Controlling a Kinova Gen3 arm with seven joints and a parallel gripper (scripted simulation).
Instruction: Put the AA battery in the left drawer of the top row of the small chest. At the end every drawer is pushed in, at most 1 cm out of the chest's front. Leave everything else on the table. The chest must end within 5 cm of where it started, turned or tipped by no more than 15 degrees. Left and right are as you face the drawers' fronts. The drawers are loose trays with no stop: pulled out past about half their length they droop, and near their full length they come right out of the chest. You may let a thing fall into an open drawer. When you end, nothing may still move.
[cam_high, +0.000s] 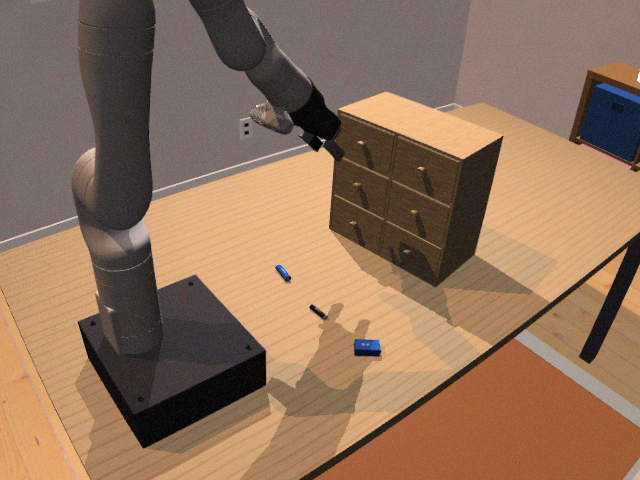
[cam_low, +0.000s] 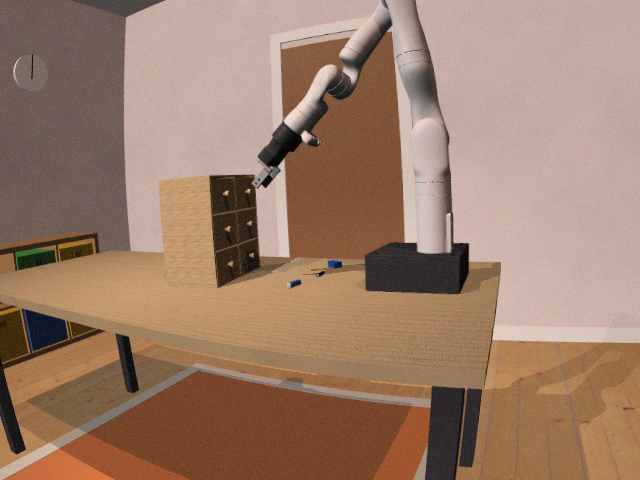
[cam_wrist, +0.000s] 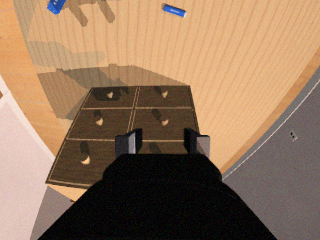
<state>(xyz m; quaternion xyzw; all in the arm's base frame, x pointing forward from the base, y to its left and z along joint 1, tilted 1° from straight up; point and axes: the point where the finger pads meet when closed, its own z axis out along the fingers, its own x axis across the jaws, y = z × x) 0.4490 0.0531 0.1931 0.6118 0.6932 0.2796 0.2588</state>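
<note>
The chest stands upright, and all its drawers look pushed in. Its top-left drawer has a small round knob; in the wrist view that drawer is partly hidden by the gripper. My gripper is open and empty, up in front of that drawer and tilted down toward it. A blue cylinder lies on the table, with proportions like an AA battery. A thinner black cylinder lies near it, outside the wrist view. The battery labels are unreadable.
A small blue box lies beyond the black cylinder, toward the table's edge. The black robot base stands across the table from the chest's drawer fronts. The other drawers' knobs stick out below and beside the top-left one.
</note>
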